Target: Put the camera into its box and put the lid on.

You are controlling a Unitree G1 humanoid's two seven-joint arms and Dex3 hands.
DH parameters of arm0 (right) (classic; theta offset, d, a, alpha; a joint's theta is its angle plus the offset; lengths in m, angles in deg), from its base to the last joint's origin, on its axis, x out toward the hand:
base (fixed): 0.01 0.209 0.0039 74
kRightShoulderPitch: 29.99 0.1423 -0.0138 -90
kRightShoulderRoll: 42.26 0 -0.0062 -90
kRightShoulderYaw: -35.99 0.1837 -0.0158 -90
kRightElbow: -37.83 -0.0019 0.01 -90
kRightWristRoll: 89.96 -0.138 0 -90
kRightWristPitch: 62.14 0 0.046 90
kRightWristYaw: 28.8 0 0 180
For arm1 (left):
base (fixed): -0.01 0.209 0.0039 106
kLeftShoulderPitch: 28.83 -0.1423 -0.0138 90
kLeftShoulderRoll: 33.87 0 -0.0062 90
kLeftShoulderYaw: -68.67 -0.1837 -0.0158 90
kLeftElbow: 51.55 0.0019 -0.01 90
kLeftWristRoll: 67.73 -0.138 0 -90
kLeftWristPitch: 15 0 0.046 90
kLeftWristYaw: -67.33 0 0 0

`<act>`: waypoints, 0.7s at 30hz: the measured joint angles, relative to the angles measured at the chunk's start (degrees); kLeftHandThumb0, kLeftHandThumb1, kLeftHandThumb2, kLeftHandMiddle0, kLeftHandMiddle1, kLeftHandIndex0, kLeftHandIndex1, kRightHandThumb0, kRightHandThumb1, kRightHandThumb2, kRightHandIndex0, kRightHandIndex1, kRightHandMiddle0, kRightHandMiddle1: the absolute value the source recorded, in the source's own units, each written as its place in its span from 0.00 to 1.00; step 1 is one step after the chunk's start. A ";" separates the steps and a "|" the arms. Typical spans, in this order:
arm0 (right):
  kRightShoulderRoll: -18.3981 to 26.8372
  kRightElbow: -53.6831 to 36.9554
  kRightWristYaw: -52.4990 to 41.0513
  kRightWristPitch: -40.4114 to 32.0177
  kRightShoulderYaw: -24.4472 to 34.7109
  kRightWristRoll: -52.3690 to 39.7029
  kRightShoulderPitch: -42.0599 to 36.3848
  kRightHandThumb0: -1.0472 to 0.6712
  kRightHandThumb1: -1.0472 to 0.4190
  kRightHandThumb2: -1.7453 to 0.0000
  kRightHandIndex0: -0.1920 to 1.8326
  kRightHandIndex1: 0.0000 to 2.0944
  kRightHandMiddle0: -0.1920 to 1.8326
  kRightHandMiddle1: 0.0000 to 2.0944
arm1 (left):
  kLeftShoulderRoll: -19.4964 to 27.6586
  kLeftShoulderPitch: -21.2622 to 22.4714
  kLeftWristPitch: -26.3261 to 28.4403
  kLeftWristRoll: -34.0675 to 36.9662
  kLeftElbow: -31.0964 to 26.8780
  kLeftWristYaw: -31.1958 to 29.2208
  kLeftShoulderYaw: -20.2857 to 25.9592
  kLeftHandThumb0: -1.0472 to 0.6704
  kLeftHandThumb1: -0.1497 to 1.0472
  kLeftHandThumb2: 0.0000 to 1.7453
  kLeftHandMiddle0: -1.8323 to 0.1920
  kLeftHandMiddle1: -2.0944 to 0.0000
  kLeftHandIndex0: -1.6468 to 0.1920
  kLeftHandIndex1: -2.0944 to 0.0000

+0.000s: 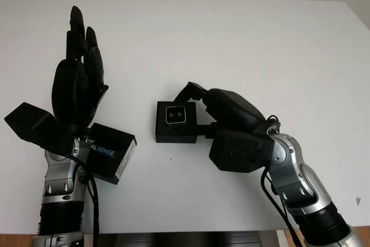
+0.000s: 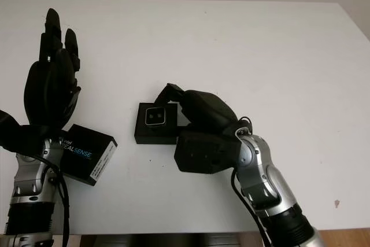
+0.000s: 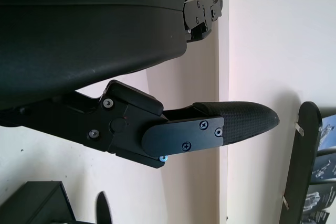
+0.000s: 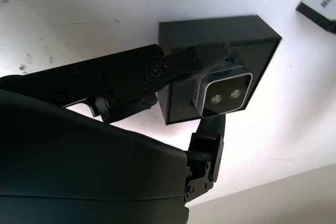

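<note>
A small silver camera (image 1: 176, 115) with two lenses sits between the opening fingers of my right hand (image 1: 195, 111), at the open black box (image 1: 173, 135) in the table's middle. In the right wrist view the camera (image 4: 223, 92) overlaps the box (image 4: 257, 40) near its edge; I cannot tell whether they touch. The black lid (image 1: 110, 154) with white lettering lies flat at the front left, partly under my left forearm. My left hand (image 1: 78, 79) is raised above the table behind the lid, open and holding nothing.
The white table (image 1: 260, 44) stretches wide behind and to the right of the box. Its front edge (image 1: 185, 231) runs close below both arms. A pale wall lies beyond the far edge.
</note>
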 measured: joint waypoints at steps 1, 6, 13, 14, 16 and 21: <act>0.20 -0.18 0.00 0.21 -0.02 0.26 -0.10 0.26 0.02 0.97 0.09 0.01 0.13 0.18 | 0.00 0.00 0.00 0.00 0.00 0.01 0.00 0.15 1.00 0.33 1.00 1.00 1.00 1.00; 0.36 -0.87 0.00 0.36 -0.03 1.40 -0.26 0.27 0.03 0.97 0.08 0.02 0.14 0.14 | 0.00 0.00 0.01 0.14 0.00 -0.09 0.01 0.15 1.00 0.32 1.00 1.00 1.00 1.00; 0.55 -0.81 2.32 2.63 0.60 1.78 -0.91 0.27 0.04 0.97 0.10 0.03 0.16 0.13 | 0.00 -0.01 0.00 0.10 0.00 -0.17 0.01 0.15 1.00 0.33 1.00 1.00 1.00 1.00; 0.54 -0.82 2.92 2.94 0.90 1.73 -0.91 0.27 0.04 0.97 0.10 0.03 0.17 0.13 | 0.00 -0.01 0.00 0.12 0.00 -0.23 0.01 0.15 1.00 0.33 1.00 1.00 1.00 1.00; 0.39 -0.84 4.60 3.56 1.79 1.64 -0.93 0.26 0.03 0.97 0.12 0.04 0.18 0.13 | 0.00 -0.02 -0.03 0.15 0.00 -0.36 0.03 0.16 1.00 0.33 1.00 1.00 1.00 1.00; -1.22 -0.49 11.69 5.99 4.51 1.32 -0.68 0.28 0.01 0.96 0.19 0.06 0.23 0.17 | 0.00 -0.02 -0.24 0.15 0.10 -0.58 0.06 0.16 1.00 0.33 1.00 1.00 1.00 1.00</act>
